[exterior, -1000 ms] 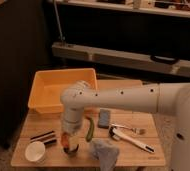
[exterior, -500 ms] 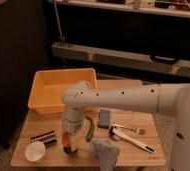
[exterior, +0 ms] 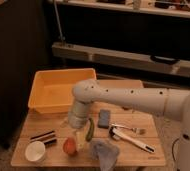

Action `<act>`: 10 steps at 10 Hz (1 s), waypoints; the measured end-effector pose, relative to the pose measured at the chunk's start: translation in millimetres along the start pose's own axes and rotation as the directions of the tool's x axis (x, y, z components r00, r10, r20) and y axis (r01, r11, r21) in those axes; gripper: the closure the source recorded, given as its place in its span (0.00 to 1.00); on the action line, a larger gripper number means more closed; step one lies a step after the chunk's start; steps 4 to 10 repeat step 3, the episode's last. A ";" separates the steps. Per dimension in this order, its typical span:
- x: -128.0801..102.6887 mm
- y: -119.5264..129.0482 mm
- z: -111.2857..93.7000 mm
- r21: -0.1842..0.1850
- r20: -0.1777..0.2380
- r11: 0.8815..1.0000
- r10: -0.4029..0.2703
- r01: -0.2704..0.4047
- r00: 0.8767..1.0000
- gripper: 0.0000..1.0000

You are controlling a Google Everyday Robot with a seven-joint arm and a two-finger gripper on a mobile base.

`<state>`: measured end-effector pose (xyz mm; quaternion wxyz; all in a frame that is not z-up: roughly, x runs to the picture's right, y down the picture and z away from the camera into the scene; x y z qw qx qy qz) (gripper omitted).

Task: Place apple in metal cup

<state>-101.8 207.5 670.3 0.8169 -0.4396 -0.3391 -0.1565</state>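
A: A dim room is showing here, with dark shelving running behind a small wooden table. What is lying nearest the front edge?

B: A crumpled grey cloth is sitting at the front, right of middle, and a white cup is standing at the front left corner. The apple is resting on the table between them, nearer the cloth.

A: Is the apple pointing any way?

B: It is looking round, so no long axis is showing, and no stem can be made out.

A: And the gripper?

B: The gripper is hanging at the end of the white arm, just beside the apple on its right. Its fingers are spread. The metal cup cannot be picked out.

A: Is anything differing from half a second ago?

B: Yes. The arm has shifted up and to the right, away from the apple, and the apple and the rest are lying where they were.

A: Going further back?

B: A green pepper is lying slanted just beside the wrist, two dark bars are lying to the left, a white-handled tool is stretching to the right, and a grey sponge is sitting behind it. A yellow bin is filling the back left of the table.
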 end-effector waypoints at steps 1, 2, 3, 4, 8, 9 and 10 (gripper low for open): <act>4.0 -0.9 -4.8 0.008 0.037 1.000 0.018 -0.019 0.999 0.20; 4.9 -1.6 -5.4 0.010 0.048 1.000 0.023 -0.023 0.999 0.20; 3.7 -2.2 -5.1 0.010 0.048 1.000 0.021 -0.021 0.999 0.20; 3.7 -2.2 -5.1 0.010 0.048 1.000 0.021 -0.021 0.999 0.20; 3.7 -2.2 -5.1 0.010 0.048 1.000 0.021 -0.021 0.999 0.20; 3.7 -2.2 -5.1 0.010 0.048 1.000 0.021 -0.021 0.999 0.20; 3.7 -2.2 -5.1 0.010 0.048 1.000 0.021 -0.021 0.999 0.20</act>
